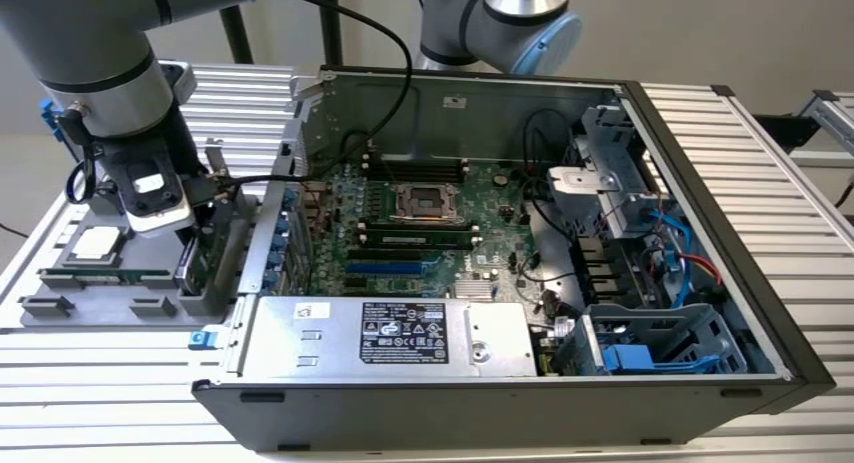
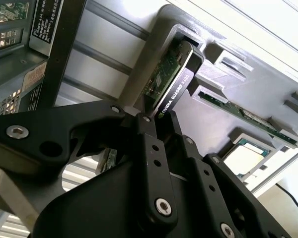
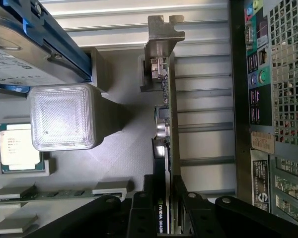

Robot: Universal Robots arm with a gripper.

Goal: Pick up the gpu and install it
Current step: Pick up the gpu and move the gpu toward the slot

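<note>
The gpu [image 1: 211, 251] stands on edge in a slot of the grey parts tray [image 1: 80, 311], at the exterior view's left, outside the computer case. In the first wrist view its silver end bracket [image 3: 163, 37] points away from me. The black shroud and green board show on the gpu [image 2: 171, 82] in the second wrist view. My gripper [image 3: 164, 182] hangs right over the card, a black finger pressed on each face, so it is shut on it. The gpu's lower edge still sits in the tray slot.
The open computer case [image 1: 694, 183] lies to the exterior view's right, motherboard [image 1: 414, 233] facing up with blue slots [image 1: 387, 268]. Its perforated rear wall [image 3: 283, 74] stands close beside the card. The tray also holds a processor [image 3: 20, 146], a memory stick [image 2: 248, 116] and a hard drive [image 3: 25, 44].
</note>
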